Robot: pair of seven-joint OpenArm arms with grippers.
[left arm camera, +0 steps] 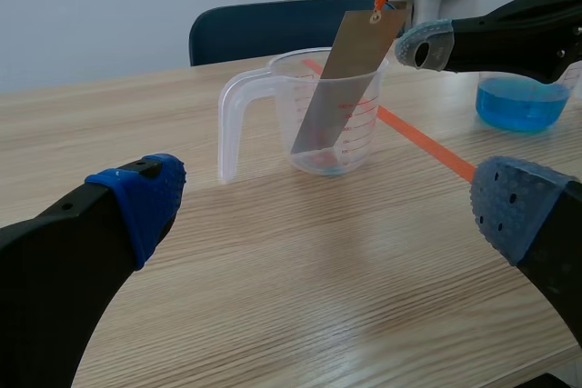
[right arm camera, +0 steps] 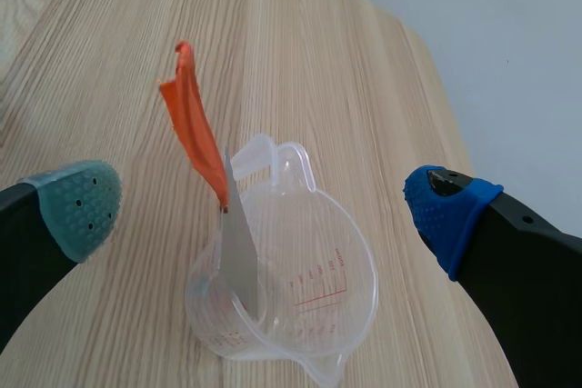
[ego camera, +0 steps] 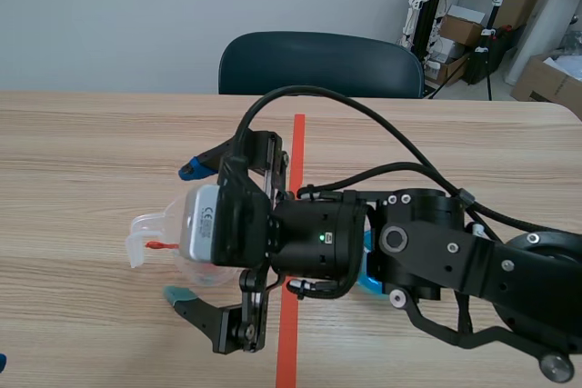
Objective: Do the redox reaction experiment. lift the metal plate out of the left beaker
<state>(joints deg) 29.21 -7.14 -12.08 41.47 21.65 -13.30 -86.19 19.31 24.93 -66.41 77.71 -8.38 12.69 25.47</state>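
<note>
The plate (right arm camera: 241, 256) leans inside the beaker (right arm camera: 300, 306), left of the tape (ego camera: 293, 224), orange tag (right arm camera: 193, 129) protruding. Right pincer (right arm camera: 262, 211) hangs above, fingers spread, empty. Step: approach. Next: descend, apparently onto the tag, pinch, raise. Left pincer (left arm camera: 332, 206): likewise spread, empty.

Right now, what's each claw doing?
Left claw: open, holding nothing.
Right claw: open over the beaker, holding nothing.
</note>
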